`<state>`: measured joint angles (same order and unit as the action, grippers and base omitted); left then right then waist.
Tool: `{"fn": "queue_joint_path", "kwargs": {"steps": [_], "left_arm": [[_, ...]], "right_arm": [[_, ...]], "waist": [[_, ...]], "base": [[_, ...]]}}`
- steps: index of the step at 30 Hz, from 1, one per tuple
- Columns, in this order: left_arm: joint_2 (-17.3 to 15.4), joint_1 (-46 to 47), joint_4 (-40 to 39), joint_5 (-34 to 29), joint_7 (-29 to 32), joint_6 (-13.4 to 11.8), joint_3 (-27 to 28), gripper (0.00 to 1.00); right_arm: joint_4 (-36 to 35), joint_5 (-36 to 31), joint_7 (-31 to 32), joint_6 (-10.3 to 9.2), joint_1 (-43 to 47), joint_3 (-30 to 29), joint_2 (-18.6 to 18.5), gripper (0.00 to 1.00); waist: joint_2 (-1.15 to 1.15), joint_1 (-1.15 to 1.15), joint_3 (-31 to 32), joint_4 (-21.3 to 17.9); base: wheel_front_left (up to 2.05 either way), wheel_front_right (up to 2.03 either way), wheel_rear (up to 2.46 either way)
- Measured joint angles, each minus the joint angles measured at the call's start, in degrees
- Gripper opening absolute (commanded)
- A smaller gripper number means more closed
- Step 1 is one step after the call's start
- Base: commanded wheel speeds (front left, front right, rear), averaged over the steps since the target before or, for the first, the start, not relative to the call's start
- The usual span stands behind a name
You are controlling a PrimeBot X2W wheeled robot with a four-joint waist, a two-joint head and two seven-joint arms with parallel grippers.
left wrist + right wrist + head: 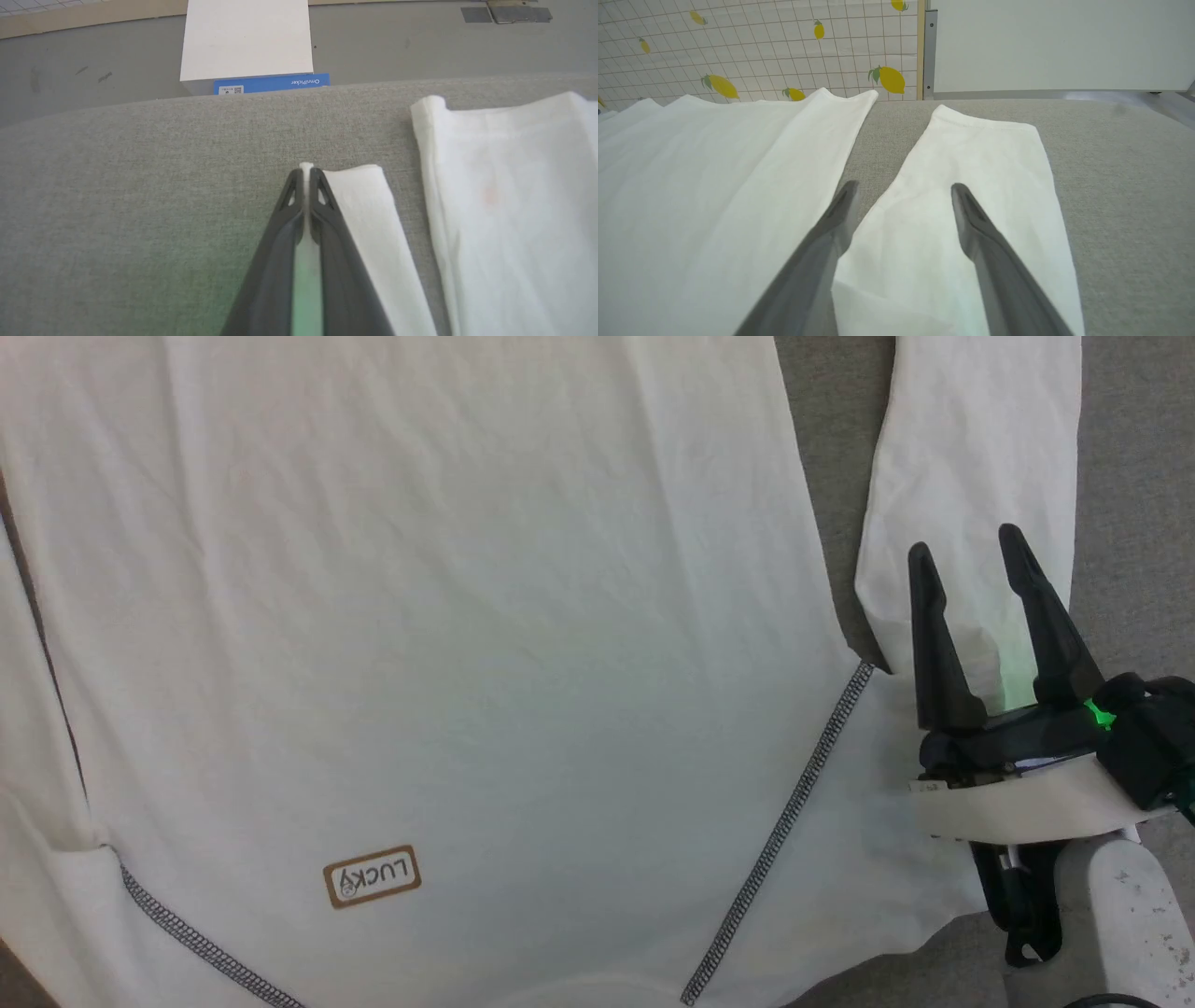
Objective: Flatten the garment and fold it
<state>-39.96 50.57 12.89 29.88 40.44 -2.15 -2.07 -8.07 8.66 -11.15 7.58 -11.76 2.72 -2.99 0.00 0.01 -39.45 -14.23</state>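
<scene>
Garment [420,616] lies spread front-up on a grey cloth-covered table [1139,476], white and mostly smooth with a few soft creases. The brown-bordered patch [372,875] sits low in the head view and reads upside down there. Dark stitching [784,821] runs diagonally along the shoulder seam on the robot's right side. The right-hand sleeve [980,457] lies straight, parted from the body by a strip of bare table. Right gripper [965,541] is over that sleeve near the armpit with its fingers spread wide and nothing between them. In the right wrist view one finger is above the strip of table and the other above the sleeve; neither touches the cloth. Left gripper [306,173] has its fingers pressed together, pinching the corner of the left-hand sleeve [373,224] at its cuff end, with a sliver of white cloth showing between the tips. That sleeve lies flat just beside the body of the garment, with a narrow band of table between. Past the table edge stands a white box [247,42] with a blue label. A lemon-print wall [738,46] stands behind the far hem.
</scene>
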Motion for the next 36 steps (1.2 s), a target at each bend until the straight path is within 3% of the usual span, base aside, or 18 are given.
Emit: {"fn": "queue_joint_path", "kwargs": {"steps": [8, 11, 15, 25, 28, 31, 36], "left_arm": [[0.32, -2.92, -0.69, -0.13, -13.44, 2.13, 2.11, 0.00], [0.47, -8.37, -1.14, 0.54, -19.37, 2.68, 4.55, 0.00], [0.52, -13.75, -3.45, 1.09, -21.53, 2.67, 6.48, 0.00], [0.75, -25.46, -20.09, 2.37, -20.47, 1.18, 8.62, 0.00], [2.77, -27.53, -26.58, 3.02, -18.92, 0.29, 6.34, 0.00], [6.90, -28.57, -32.68, 3.52, -18.13, -0.33, 1.49, 0.00], [13.62, -28.82, -36.35, 2.57, -17.47, -0.89, -8.81, 0.00]], "right_arm": [[1.27, -0.04, 0.21, 0.00, 0.10, -1.62, 0.02, 1.00], [1.61, -1.32, 1.86, 0.00, 2.41, -3.33, 0.03, 1.00], [1.34, -1.48, 3.38, 0.00, 5.88, -5.26, 0.03, 1.00], [-1.96, -1.20, 6.71, 0.00, 11.33, -9.64, 0.04, 1.00], [-2.67, -1.11, 7.42, 0.00, 12.04, -10.26, 0.03, 1.00], [-3.45, -1.10, 8.14, 0.00, 12.46, -10.33, 0.05, 1.00], [-3.98, -1.09, 8.88, 0.00, 13.01, -10.18, 0.05, 1.00]], "waist": [[0.00, 0.00, 4.58, 1.53], [0.00, 0.00, 9.45, 3.08], [0.00, -0.01, 13.88, 4.68], [0.00, -0.01, 24.11, 10.50], [0.00, -0.01, 25.96, 12.33], [0.00, -0.01, 27.62, 14.09], [0.00, -0.01, 29.54, 16.14]], "base": [[0.00, 0.00, 0.00], [0.00, 0.00, 0.00], [0.00, 0.00, 0.00], [0.00, 0.00, 0.00], [0.00, 0.00, 0.00], [0.00, 0.00, 0.00], [0.00, 0.00, 0.00]]}}
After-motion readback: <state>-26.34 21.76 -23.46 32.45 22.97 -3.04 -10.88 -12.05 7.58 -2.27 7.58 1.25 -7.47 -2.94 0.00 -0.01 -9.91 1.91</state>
